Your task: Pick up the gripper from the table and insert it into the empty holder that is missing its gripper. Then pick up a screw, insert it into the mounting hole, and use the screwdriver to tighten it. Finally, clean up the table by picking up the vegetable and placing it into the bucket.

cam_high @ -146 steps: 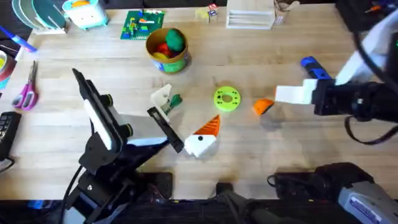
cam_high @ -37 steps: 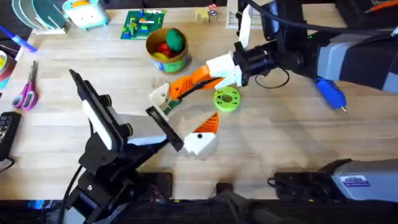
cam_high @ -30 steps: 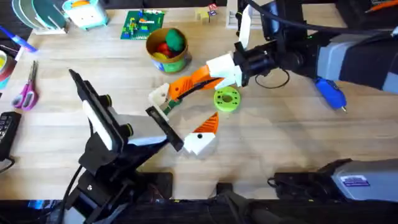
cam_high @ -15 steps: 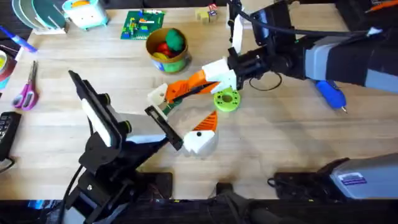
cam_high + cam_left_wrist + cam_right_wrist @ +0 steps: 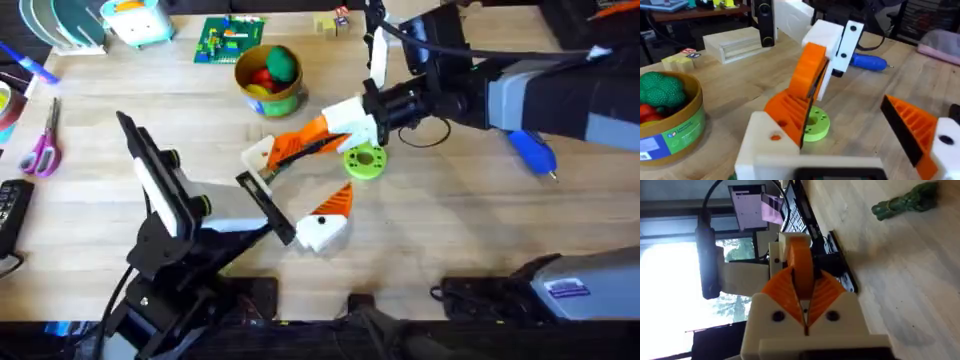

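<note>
Right arm [image 5: 520, 95] reaches across the wood table [image 5: 480, 240] from the right edge; right gripper [image 5: 300, 148] is angled down-left w/ fingers closed on the gripper [image 5: 799, 275], a ribbed orange wedge, tip touching the holder [image 5: 258, 153], a white angular block. Left gripper [image 5: 262, 205] sits low near table centre; can't tell its fingers. Bucket [image 5: 268, 92] is behind, blue screwdriver [image 5: 530, 150] on the right, vegetable [image 5: 905, 201] near the holder. Bare wood in front.

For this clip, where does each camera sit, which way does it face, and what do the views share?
Overhead: above the arm bases, looking down and forward at the table; both arms show.
Left wrist: on the left arm, facing the bucket and the lime disc; its own fingers at the bottom.
Right wrist: on the right arm, facing its pincer shut on the orange finger.
Shared: the orange finger.
</note>
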`<state>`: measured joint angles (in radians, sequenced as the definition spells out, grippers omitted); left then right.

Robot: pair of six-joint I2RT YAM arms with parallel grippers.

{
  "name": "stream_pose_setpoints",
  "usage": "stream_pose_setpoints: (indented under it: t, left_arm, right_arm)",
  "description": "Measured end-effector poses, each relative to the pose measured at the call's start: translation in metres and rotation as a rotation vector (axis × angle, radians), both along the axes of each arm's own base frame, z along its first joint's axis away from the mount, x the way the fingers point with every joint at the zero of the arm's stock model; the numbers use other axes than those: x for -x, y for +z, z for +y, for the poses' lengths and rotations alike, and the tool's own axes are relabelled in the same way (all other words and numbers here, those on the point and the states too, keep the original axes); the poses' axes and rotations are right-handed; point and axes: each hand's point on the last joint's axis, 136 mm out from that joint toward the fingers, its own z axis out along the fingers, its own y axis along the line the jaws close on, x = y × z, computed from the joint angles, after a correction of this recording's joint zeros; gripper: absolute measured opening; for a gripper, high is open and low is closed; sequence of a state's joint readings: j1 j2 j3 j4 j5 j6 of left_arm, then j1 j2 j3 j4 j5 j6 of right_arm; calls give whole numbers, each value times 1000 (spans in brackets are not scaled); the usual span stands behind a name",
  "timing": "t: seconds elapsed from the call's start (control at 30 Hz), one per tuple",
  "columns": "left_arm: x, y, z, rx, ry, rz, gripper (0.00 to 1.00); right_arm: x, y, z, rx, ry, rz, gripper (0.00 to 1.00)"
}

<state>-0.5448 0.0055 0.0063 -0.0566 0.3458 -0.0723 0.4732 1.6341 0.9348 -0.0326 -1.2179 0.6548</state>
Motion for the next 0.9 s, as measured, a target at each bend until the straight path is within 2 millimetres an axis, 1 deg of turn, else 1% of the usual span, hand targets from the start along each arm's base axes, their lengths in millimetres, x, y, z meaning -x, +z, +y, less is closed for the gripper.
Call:
stream_pose_setpoints:
  t: [0.2,0.37,0.47,0.6,0.8,0.9]
  left_arm:
    - [1,0,0,5,-6,7,993]
    - [-4,0,4,4,24,5,993]
    - [-7,0,7,1,48,3,993]
    - [-10,-1,9,0,68,5,992]
    - [-10,-1,10,3,75,10,993]
    - [-10,-1,10,6,75,13,993]
  right_arm:
    - [-6,-1,4,15,-28,-28,9]
    - [-17,3,15,13,-70,-88,8]
    - [-20,4,20,16,-90,-108,8]
    - [-20,3,25,30,-105,-111,8]
    - [-9,0,40,47,-89,-125,8]
    - [-10,0,40,51,-96,-125,8]
